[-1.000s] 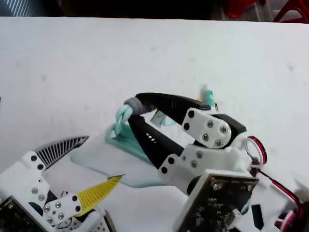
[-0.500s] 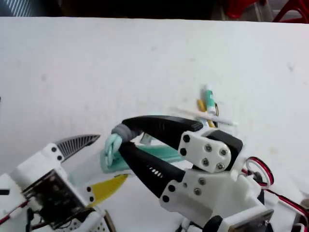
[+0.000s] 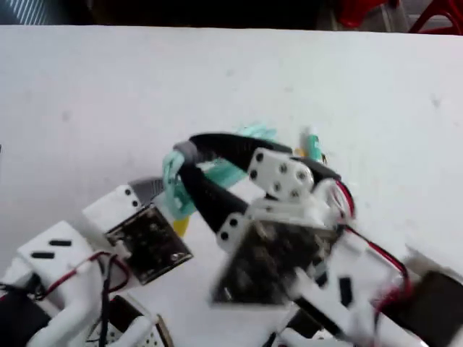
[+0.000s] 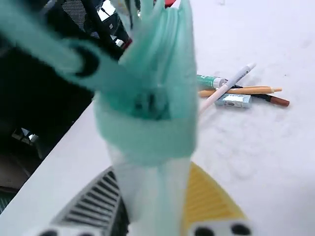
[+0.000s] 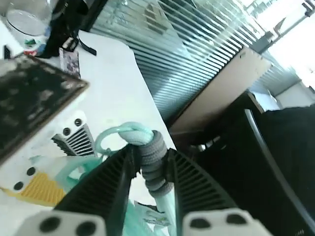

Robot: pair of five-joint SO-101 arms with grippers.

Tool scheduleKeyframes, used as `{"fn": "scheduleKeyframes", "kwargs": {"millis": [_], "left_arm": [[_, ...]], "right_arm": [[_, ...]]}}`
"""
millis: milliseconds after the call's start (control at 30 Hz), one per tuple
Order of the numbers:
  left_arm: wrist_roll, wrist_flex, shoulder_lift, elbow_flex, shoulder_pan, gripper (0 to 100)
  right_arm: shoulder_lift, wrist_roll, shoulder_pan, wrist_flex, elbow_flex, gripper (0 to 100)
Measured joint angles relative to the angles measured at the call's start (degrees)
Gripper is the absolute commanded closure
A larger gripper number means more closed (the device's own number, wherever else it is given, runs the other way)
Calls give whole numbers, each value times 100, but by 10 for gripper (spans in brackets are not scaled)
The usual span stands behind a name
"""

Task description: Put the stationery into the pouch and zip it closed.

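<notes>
Left gripper (image 4: 152, 194) and right gripper (image 5: 150, 160) seemingly clamp pouch (image 4: 147, 113).

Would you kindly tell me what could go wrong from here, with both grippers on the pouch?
1. The right gripper pinches only the grey pull cord; a hard tug may slip it free.
2. The left gripper clamps the pouch bunched, which may hinder zipping.
3. The stationery lies loose on the table, with neither gripper free to fetch it.

Bright, even light washes the table (image 3: 108, 87) near-white, with only faint, soft shadows on it; daylight glares through blinds (image 5: 197, 44) (beyond the table's edge).
</notes>
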Motion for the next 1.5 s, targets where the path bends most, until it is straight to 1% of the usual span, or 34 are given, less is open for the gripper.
{"fn": "scheduleKeyframes", "kwargs": {"millis": [100,267,333,433,500,633,700,800,867,933,1100,1233,1300,1367,1500], "left_arm": [[-123,-519,0,492,0,946],[-132,-1873,97,1565,-9,946],[-132,-2435,105,2031,-9,943],[-132,-3059,114,2620,-18,936],[26,-3402,114,2910,-70,895],[976,-3991,123,3226,-431,765],[1538,-4097,123,3332,-589,720],[2303,-4185,123,3578,-730,714],[2576,-4211,105,3789,-765,714],[2664,-4237,97,3956,-791,714],[2699,-4246,62,4369,-835,714],[2699,-4237,44,4413,-1073,714],[2699,-4053,62,4352,-1213,714],[2716,-3692,-18,4193,-1310,714],[2752,-3068,-756,4062,-1363,714]], "right_arm": [[158,0,484,-404,571,981],[88,9,1415,-1002,1468,981],[88,9,1670,-1116,1864,981],[97,9,1925,-1169,2409,981],[105,9,2031,-1213,2646,981],[9,-26,2092,-1380,2945,981],[-105,-9,2092,-1336,3103,981],[-132,-18,1996,-1363,3385,981],[-123,-9,1890,-1433,3622,981],[-149,-62,1873,-1609,3807,981],[-132,-510,1864,-2004,3982,981],[-123,-695,1662,-2215,4097,981],[-123,-782,1609,-2338,4202,981],[-141,-870,1591,-2479,4316,981],[-229,-1064,1556,-2708,4607,981]]}}
